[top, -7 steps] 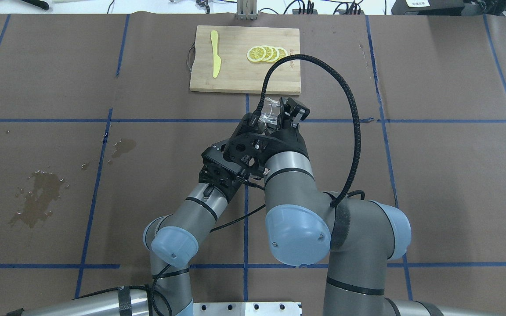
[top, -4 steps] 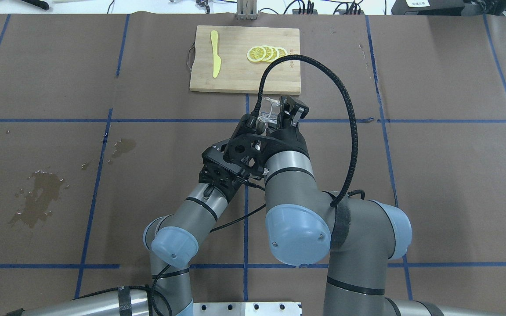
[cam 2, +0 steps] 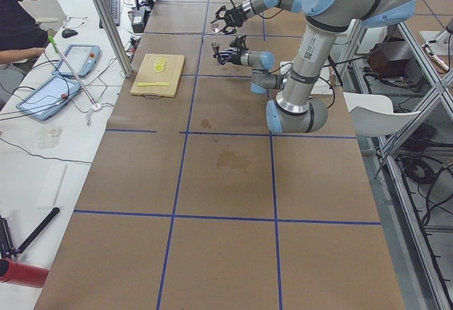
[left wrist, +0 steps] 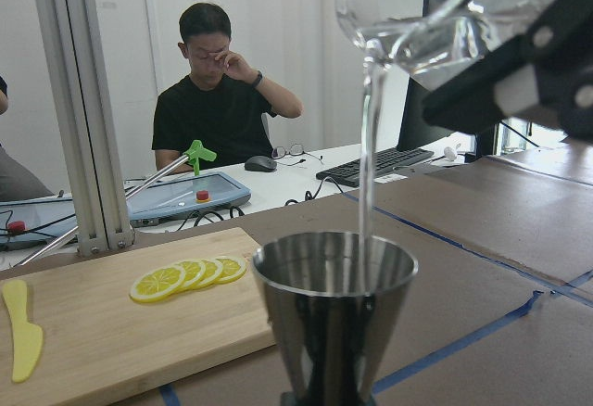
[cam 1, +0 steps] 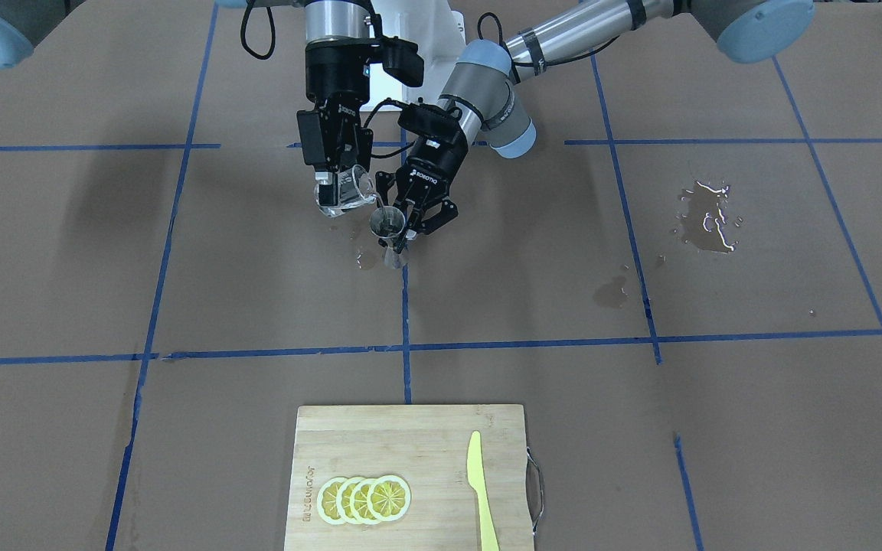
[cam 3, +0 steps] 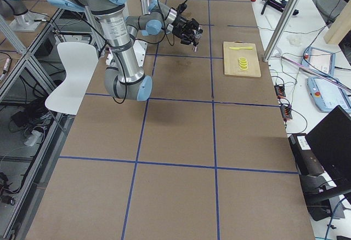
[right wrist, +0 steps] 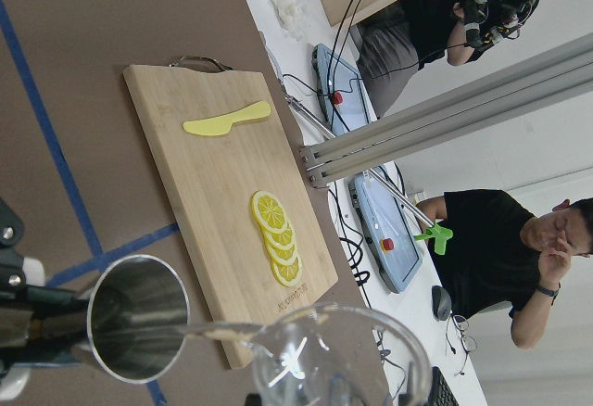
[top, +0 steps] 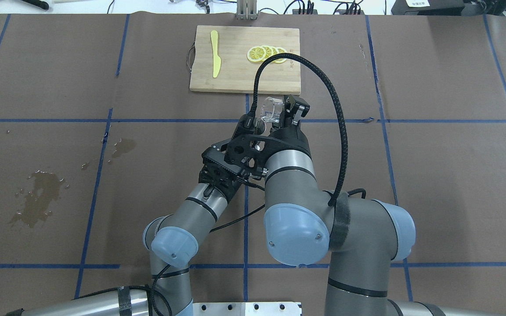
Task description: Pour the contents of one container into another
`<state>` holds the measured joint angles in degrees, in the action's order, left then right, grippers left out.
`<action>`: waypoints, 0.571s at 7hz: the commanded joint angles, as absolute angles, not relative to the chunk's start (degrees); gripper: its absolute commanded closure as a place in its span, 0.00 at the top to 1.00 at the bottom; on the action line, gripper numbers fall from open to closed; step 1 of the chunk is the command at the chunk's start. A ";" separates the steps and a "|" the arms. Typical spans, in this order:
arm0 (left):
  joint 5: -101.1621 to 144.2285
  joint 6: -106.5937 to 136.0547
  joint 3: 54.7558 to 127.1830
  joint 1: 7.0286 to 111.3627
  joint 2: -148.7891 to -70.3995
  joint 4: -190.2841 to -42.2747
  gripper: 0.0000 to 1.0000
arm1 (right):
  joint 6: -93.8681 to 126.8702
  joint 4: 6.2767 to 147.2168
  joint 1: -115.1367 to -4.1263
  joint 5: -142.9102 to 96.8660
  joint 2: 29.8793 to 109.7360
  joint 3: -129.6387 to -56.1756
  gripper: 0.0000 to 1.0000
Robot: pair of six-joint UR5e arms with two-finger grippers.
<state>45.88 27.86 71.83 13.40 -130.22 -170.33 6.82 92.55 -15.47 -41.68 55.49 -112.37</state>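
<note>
We look down on the tabletop [top: 433, 175] from both long edges and both ends. Two close wrist cameras both see the cutting board [right wrist: 204, 174].

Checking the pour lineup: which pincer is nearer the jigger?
Left. The left pincer is shut on the jigger at its waist. The right pincer holds the tilted cup just above and beside the jigger's rim.

A robotics lab: a table [top: 433, 175] papered brown with blue tape lines [top: 37, 120], aluminium posts [cam 2: 106, 20], control tablets [cam 2: 76, 59], a keyboard [left wrist: 380, 162], and a person [left wrist: 218, 109] at a side desk [cam 2: 42, 140].
</note>
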 commanded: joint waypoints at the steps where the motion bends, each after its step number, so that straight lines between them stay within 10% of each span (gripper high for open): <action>1: 45.88 27.86 71.89 13.36 -130.17 -170.33 0.00 | 4.75 92.81 -15.47 -41.49 55.46 -112.41 0.00; 4: 45.88 27.86 72.07 13.36 -130.17 -170.33 0.00 | 2.20 92.90 -15.56 -41.48 55.28 -112.50 0.00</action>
<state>45.82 27.86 72.02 13.36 -130.17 -170.33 3.16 92.89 -15.54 -41.49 55.34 -112.44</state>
